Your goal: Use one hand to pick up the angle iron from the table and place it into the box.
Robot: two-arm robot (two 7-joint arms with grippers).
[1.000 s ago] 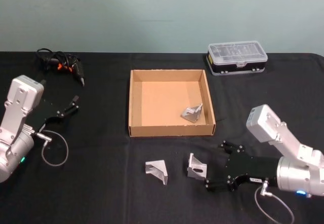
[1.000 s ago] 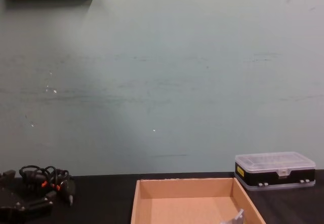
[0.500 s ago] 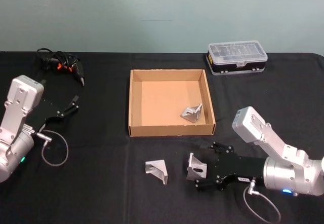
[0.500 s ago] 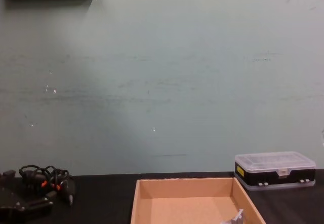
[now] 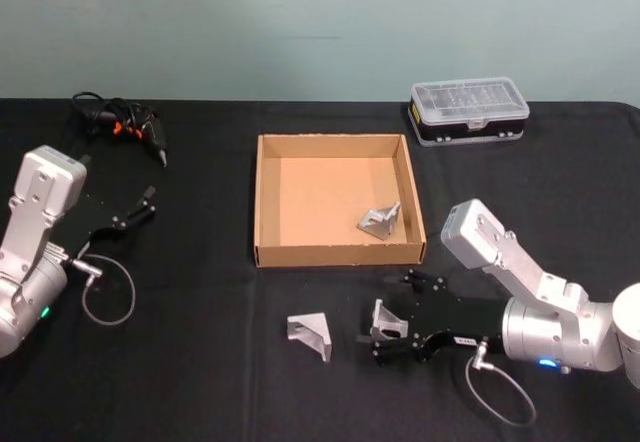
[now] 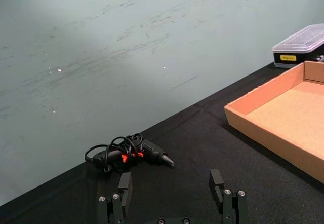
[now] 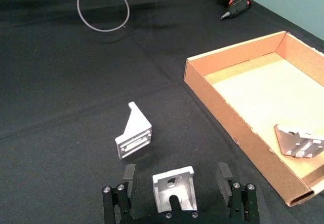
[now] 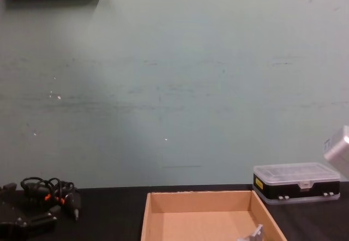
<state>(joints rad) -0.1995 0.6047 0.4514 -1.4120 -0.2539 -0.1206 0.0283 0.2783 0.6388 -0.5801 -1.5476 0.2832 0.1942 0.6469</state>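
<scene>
R gripper sits low over the table, near side, just in front of the box, twd its right corner. Fingers apart, one each side of an angle iron. R wrist view has the gripper straddling that angle iron w/ a gap on both sides: no contact, not clamped. It stands on the table, slotted face showing.

2nd angle iron also on the table, left of the first, apart from it and clear of the fingers; in R wrist view it's here.

3rd angle iron lies inside the box, near-right area, close to the right wall.

L gripper at the left side of the table, well apart from the box, fingers apart, nothing between them.

Black case w/ clear lid far right, beyond the box. Black tool w/ tangled cable far left.
</scene>
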